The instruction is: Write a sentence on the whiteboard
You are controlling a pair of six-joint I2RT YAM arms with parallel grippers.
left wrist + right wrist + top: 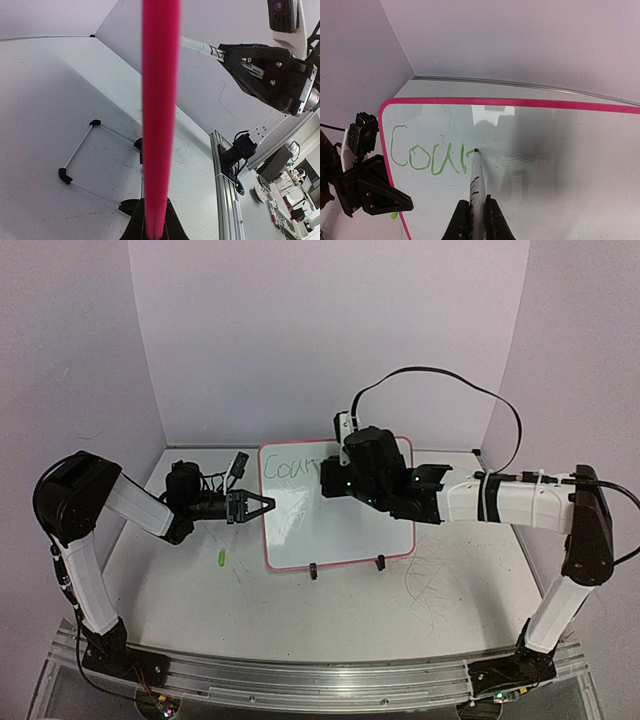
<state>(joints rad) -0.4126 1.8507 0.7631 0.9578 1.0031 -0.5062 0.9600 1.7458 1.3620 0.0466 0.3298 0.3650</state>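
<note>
Pressing a marker (476, 185) tip to the whiteboard (545, 165), the right fingers (489, 217) are closed around the marker's barrel, which sticks straight out ahead of them. The dark tip touches the glossy white surface just past the last green stroke. The sentence (427, 155) reads only "Cour". It lies ahead of these fingers and off to the left of the tip in the right wrist view, near the board's upper left corner.

The left fingers (134, 227) are closed on the board's pink rim (160, 100), which runs straight away from between them in the left wrist view. Seen from above, they meet the board's left edge about halfway along it, across the board from the right fingers.

The board sits on the worktop (400, 620) between the two arms, with two black clip feet (313, 571) at its near edge. A small green object (220, 558) lies on the worktop near the left fingers, apart from the board.
</note>
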